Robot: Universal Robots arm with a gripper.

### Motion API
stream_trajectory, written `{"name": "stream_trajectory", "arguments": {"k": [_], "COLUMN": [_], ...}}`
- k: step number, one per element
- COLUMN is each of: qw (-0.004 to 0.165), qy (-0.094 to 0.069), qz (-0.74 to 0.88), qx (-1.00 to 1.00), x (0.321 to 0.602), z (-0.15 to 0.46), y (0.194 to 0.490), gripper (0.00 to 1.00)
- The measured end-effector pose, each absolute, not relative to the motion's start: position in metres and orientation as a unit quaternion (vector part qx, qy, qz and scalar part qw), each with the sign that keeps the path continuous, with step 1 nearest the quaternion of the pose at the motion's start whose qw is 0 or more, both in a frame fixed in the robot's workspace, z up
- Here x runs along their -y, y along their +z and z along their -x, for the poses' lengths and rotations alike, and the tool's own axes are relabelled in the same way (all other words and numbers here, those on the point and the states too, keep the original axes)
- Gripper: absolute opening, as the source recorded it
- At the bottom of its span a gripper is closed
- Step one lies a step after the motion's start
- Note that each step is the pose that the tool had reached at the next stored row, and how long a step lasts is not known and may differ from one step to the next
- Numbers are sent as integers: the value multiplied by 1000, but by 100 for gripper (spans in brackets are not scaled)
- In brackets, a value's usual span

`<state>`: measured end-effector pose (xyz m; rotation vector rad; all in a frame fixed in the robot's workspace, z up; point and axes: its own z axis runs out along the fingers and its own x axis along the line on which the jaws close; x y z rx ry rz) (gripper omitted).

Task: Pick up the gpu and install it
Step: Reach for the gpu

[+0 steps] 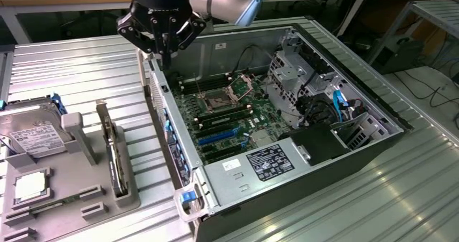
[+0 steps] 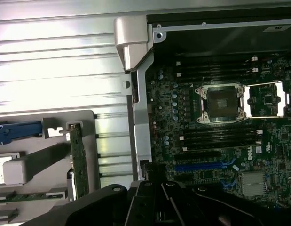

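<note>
The gpu (image 1: 115,150) stands on its edge in a slot of the grey holder tray (image 1: 72,199), at the exterior view's left of the open computer case (image 1: 301,91). In the wrist view the gpu (image 2: 75,155) is a thin green strip in that tray. My gripper (image 1: 165,59) hangs above the case's left wall, up and away from the gpu. Its fingers are shut with nothing between them. Inside the case lies the motherboard (image 1: 229,118), with a blue slot (image 1: 215,137) and an open processor socket (image 2: 223,101).
A silver hard drive (image 1: 32,132) with a white label sits in the tray, and a processor chip (image 1: 32,185) lies beside it. The power supply (image 1: 265,164) and drive cage (image 1: 294,72) crowd the case. Ribbed metal tabletop (image 1: 79,70) surrounds everything.
</note>
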<state>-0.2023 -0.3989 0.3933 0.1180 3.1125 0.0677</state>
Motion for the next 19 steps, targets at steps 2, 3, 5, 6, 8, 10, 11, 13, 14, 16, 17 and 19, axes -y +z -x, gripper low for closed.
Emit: {"name": "stream_trajectory", "arguments": {"k": [2, 3, 5, 6, 8, 10, 11, 13, 14, 16, 17, 19], "qw": [13, 13, 13, 13, 13, 13, 13, 13, 13, 13, 13, 13], "qy": [22, 22, 22, 22, 22, 22, 22, 22, 22, 22, 22, 22], "qz": [-38, -38, -38, -38, -38, -38, -38, -38, -38, -38, -38, -38], "qx": [-999, -999, -999, -999, -999, -999, -999, -999, -999, -999, -999, -999], "x": [399, 399, 399, 399, 399, 399, 399, 399, 399, 399, 399, 399], "z": [205, 207, 210, 212, 216, 219, 221, 224, 226, 232, 235, 239], "y": [393, 393, 393, 393, 393, 393, 393, 393, 393, 393, 393, 393], "gripper": [11, 11, 11, 11, 11, 11, 11, 11, 11, 11, 11, 11]}}
